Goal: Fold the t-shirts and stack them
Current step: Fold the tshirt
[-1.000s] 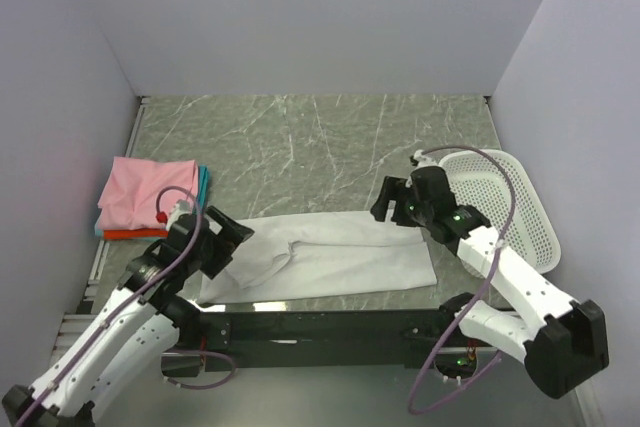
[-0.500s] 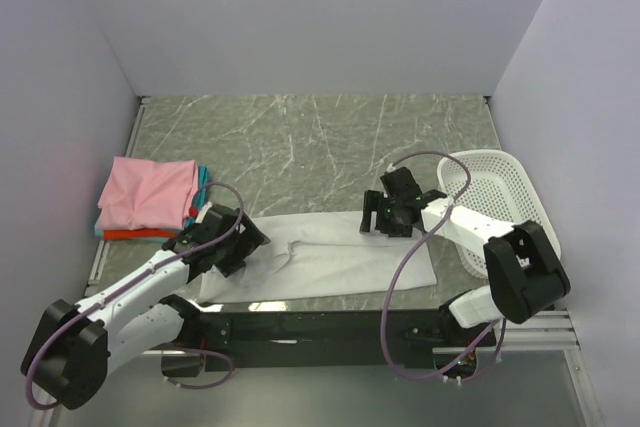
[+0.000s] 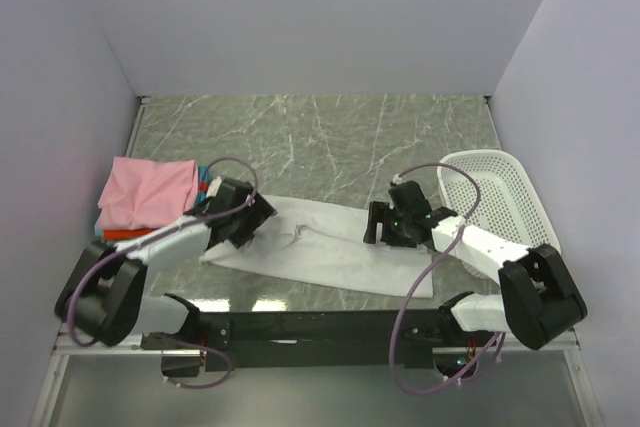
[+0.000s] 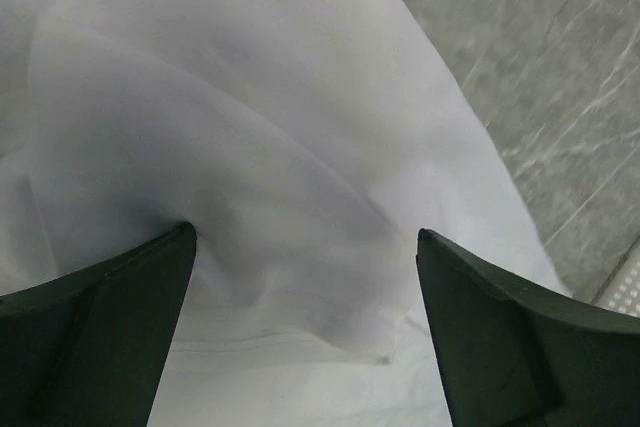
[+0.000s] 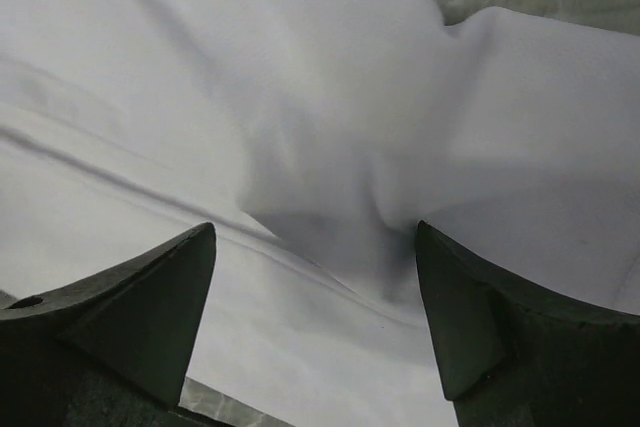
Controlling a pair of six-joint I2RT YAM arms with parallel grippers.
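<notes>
White t-shirt (image 3: 325,259): thin, limp, light, lying as long band toward 6 o'clock of table. Left gripper (image 3: 243,220) at its 9 o'clock end, right gripper (image 3: 386,225) toward 3 o'clock; both spread wide, pressing on puckered cloth, nothing pinched. Likely best hold: corners or hems. Folded stack (image 3: 150,192) at 9 o'clock.

**Fig. White shirt and folded stack, seen from above.**
The white shirt (image 3: 330,252) lies as a long, wrinkled, slanting band just left of the basket (image 3: 505,202). Well to the left of the basket, a folded pink shirt (image 3: 145,192) tops a teal shirt (image 3: 204,183) and an orange-red shirt (image 3: 125,234).
</notes>
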